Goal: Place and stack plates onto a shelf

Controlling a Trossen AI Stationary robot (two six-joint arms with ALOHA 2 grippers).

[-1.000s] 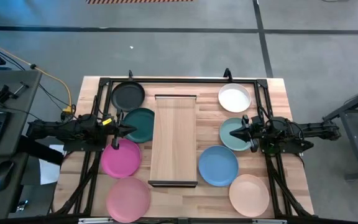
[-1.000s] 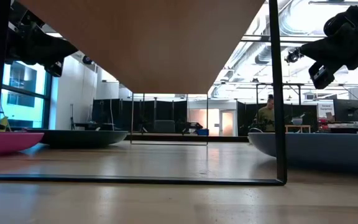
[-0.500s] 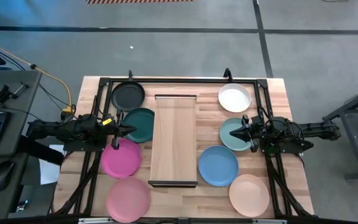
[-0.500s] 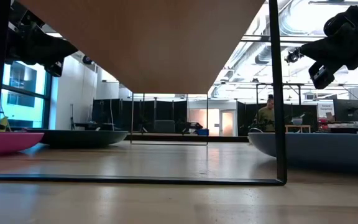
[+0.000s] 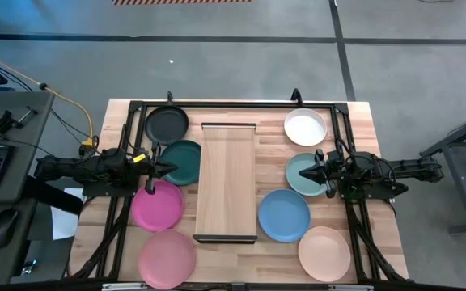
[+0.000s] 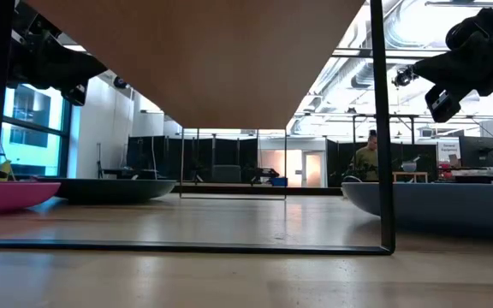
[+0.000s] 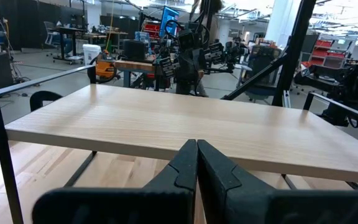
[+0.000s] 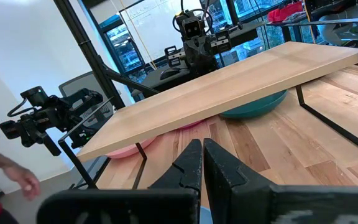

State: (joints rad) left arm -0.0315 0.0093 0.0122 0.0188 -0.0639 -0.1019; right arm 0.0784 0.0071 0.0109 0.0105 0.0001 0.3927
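Looking down on my workbench (image 5: 362, 121), I see the shelf (image 5: 226, 182) bare at centre, no plate yet placed on it. Four plates lie left of it: black (image 5: 167, 124), dark teal (image 5: 186, 158), magenta (image 5: 158, 206) and pink (image 5: 167, 258). Four lie right: white (image 5: 305, 127), mint (image 5: 299, 172), blue (image 5: 284, 215) and peach (image 5: 324, 253).

My left gripper (image 5: 171, 169) hangs over the dark teal and magenta plates, fingers pressed together and holding nothing. My right gripper (image 5: 308, 174) hovers over the mint plate, likewise closed and empty.

Risks, as I judge them: these plates are shallow and matte, so a pinch on a thin rim may slip or tip the plate on the lift. The dark teal and magenta plates sit close together, as do blue and peach, so pulling one could drag its neighbour. The shelf is one plate wide, and an off-centre release could leave a plate hanging over its edge.

From table height, the shelf's underside (image 6: 195, 60) fills much of the view, and only slivers of the magenta (image 6: 15, 195), dark teal (image 6: 114, 188) and blue (image 6: 439, 205) plates show. Neither wrist camera shows the plate directly beneath its own fingers.
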